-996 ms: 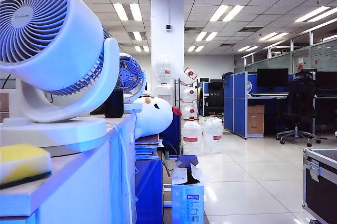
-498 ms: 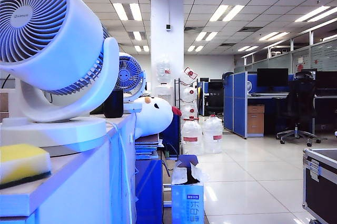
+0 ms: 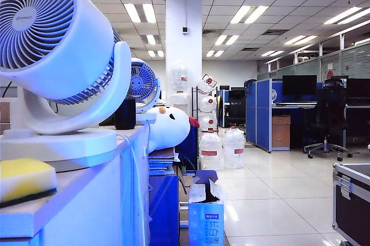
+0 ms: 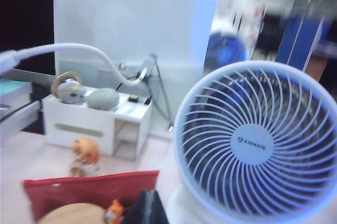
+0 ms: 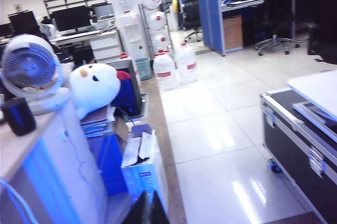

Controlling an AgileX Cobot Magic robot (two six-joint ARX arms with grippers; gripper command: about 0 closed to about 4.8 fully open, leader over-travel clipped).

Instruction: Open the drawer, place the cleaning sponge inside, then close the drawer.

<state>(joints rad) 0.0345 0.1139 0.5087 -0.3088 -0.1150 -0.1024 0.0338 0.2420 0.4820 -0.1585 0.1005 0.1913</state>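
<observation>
Right tool (image 5: 151, 209) shut, empty, over office floor; left tool (image 4: 146, 208), shut, empty, w/ white fan (image 4: 255, 142) beside; cleaning sponge (image 3: 25, 181) on desk (image 3: 87, 197).

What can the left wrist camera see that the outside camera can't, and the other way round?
Only the left wrist view shows the white desk organizer with a cat figurine on top, a small orange figurine, a red pouch and the dark tip of the left end effector. Only the exterior view shows the cleaning sponge lying on the desk edge, the black cup, the snowman plush, the water jugs and the open office floor. Both show a white fan. The exterior view shows a drawer clearly.
</observation>
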